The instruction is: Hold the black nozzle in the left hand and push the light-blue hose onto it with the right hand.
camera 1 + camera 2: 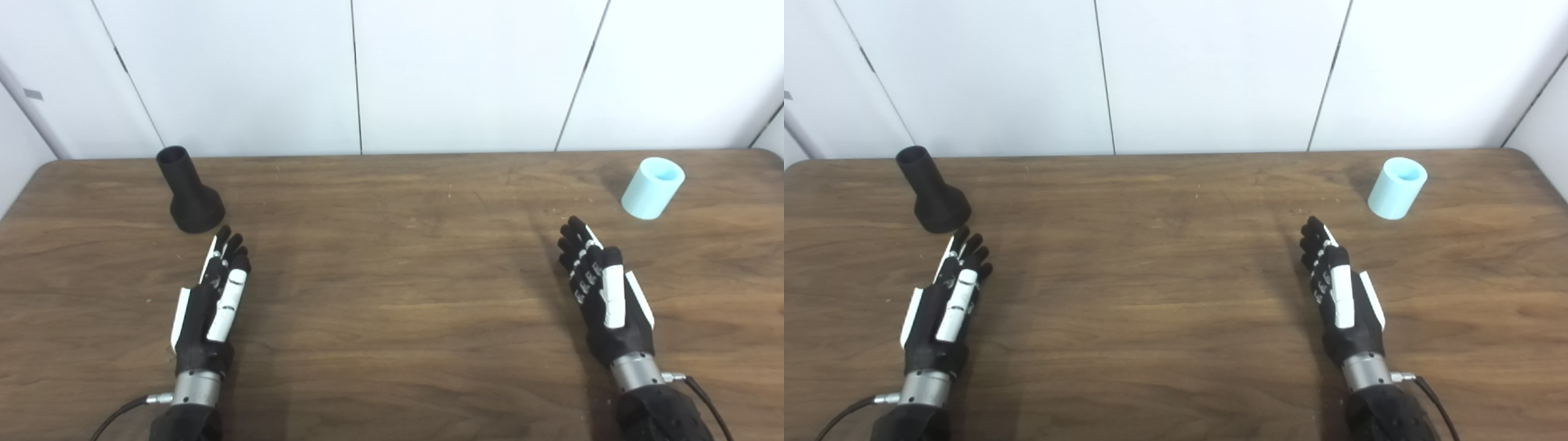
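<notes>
Risk, left eye view: we judge the main hazard is tipping the black nozzle (191, 193) when the left hand (214, 300) reaches in; it stands on its wide base with the narrow neck up, and fingers brushing the neck could topple it.
Risk, hose side: the light-blue hose (653, 187) is a short cylinder, standing upright in this view; we expect a glancing touch from the right hand (603, 294) could knock it over and let it roll on the table (392, 306).
Left hand, left eye view: empty, fingers extended and slightly apart, fingertips just near of the nozzle base, not touching.
Right hand, left eye view: empty, fingers straight and spread, near and left of the hose, apart from it.
Nozzle, right eye view: matte black funnel (931, 190), open mouth at top, flared skirt on the wood, far left of the table close to the wall.
Hose, right eye view: pale blue tube stub (1397, 187), smooth walls, open end facing up, far right.
Hands, right eye view: left (946, 300) and right (1338, 294) both flat-fingered, holding nothing.
Mating risk: we judge misaligned axes could jam the hose on the neck; nothing gripped yet.
</notes>
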Robot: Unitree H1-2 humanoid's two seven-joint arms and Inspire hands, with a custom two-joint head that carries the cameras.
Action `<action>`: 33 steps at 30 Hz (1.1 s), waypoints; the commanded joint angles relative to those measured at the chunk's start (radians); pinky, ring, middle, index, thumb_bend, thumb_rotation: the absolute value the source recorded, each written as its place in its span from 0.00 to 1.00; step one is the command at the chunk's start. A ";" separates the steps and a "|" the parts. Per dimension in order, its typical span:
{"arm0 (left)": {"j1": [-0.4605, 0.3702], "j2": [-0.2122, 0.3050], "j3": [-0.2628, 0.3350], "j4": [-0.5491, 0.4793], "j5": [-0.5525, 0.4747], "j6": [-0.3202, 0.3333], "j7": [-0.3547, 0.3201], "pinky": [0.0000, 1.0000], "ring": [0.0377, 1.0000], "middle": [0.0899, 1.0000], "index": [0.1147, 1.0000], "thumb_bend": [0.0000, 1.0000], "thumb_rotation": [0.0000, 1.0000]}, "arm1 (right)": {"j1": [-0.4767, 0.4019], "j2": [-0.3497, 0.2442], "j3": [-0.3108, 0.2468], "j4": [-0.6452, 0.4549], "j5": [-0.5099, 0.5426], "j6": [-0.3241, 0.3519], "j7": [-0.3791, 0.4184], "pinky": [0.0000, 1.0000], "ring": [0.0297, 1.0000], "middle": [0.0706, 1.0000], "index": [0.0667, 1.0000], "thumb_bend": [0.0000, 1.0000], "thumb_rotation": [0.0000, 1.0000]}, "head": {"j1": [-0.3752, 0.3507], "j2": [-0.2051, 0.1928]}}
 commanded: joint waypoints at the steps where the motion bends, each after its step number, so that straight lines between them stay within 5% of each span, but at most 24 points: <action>1: 0.009 0.002 -0.004 -0.001 0.009 0.007 -0.002 0.94 0.96 0.96 0.94 0.41 0.71 | -0.013 -0.009 -0.006 -0.036 0.000 -0.006 -0.002 0.98 0.96 0.95 0.96 0.45 1.00 | 0.000 0.002; 20: 0.013 -0.003 -0.004 -0.008 -0.013 -0.039 -0.012 0.96 0.97 0.97 0.95 0.42 0.72 | -0.014 -0.008 -0.016 -0.033 0.001 -0.011 -0.008 0.96 0.96 0.94 0.95 0.45 0.98 | 0.006 0.007; 33: 0.002 0.008 -0.003 0.069 -0.027 -0.211 -0.052 0.98 0.99 0.99 0.96 0.51 0.77 | -0.015 -0.003 -0.020 -0.042 0.045 -0.032 0.017 0.99 1.00 0.99 0.97 0.52 0.99 | -0.001 0.008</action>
